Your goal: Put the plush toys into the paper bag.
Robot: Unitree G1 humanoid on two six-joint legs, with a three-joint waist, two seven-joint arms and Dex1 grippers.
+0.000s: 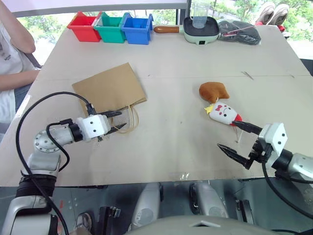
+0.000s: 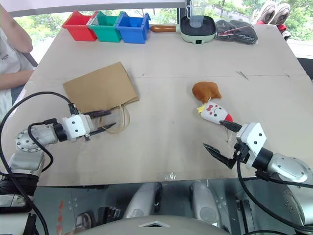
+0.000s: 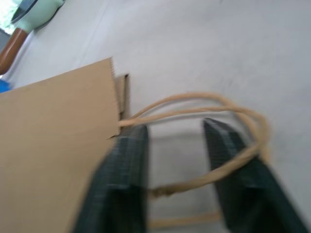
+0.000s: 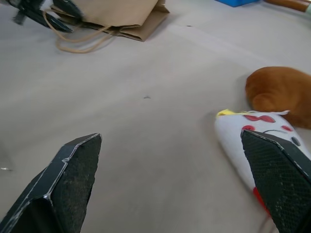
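Right gripper (image 1: 239, 137), two black fingers on a white housing: held near the front edge of the table toward its right corner, fingers spread wide, nothing grasped; one fingertip is seen just beside the red tip of the white cone-shaped plush toy with red bow and yellow frill (image 1: 224, 113). That toy is laid on its side on the beige table top (image 1: 195, 58), right of centre, its frilled end touching or nearly touching the orange-brown drumstick-shaped plush toy (image 1: 213, 91), which is laid just behind it. Left gripper (image 1: 116, 121), same build: held level near the front-left part of the table, at the looped twisted-paper handles (image 3: 204, 109) of the plain brown kraft paper bag (image 1: 110, 89); a handle loop is seen passing between and across the two fingers, which stand partly apart, and whether the handle is pinched cannot be told. The bag is laid flat and folded on the left half of the table, handles toward the front edge. Along the back edge are ranged a red plastic bin (image 1: 83, 27), a green plastic bin (image 1: 110, 28), a blue plastic bin (image 1: 136, 29), a pale green electric pan with a brown handle (image 1: 200, 29), and a black pouch (image 1: 238, 32). A person in a white top (image 1: 11, 58) is seated at the left edge.
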